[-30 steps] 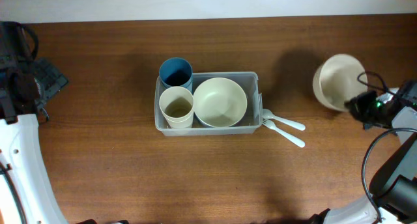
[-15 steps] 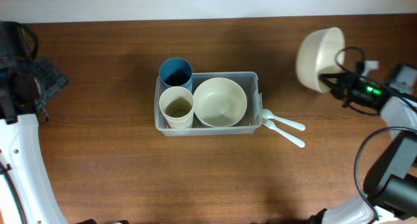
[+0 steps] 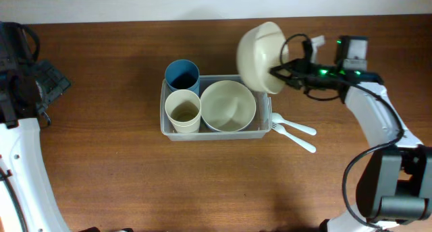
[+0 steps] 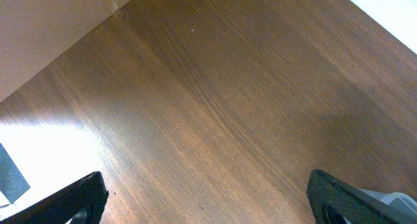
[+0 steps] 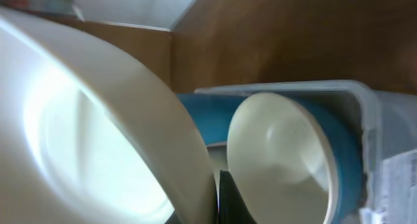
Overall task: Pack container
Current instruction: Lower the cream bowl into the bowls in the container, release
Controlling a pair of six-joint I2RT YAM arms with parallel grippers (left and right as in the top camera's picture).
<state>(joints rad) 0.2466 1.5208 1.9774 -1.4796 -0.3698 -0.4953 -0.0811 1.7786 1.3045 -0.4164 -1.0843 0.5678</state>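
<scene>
The clear container (image 3: 264, 79) sits mid-table holding a cream bowl (image 3: 228, 105), a cream cup (image 3: 183, 110) and a blue cup (image 3: 181, 75). My right gripper (image 3: 277, 71) is shut on the rim of a second cream bowl (image 3: 258, 48), held tilted in the air over the container's back right corner. In the right wrist view this bowl (image 5: 85, 133) fills the left, with the container (image 5: 371, 120) and the bowl inside it (image 5: 280, 152) beyond. My left gripper (image 4: 208, 204) is open over bare table at the far left (image 3: 30, 90).
A white plastic spoon and fork lie on the wooden table just right of the container. A pale wall edge runs along the table's back.
My right gripper has carried the cream bowl from the table's far right leftward and up to the container's back right corner. The left arm has not moved.
</scene>
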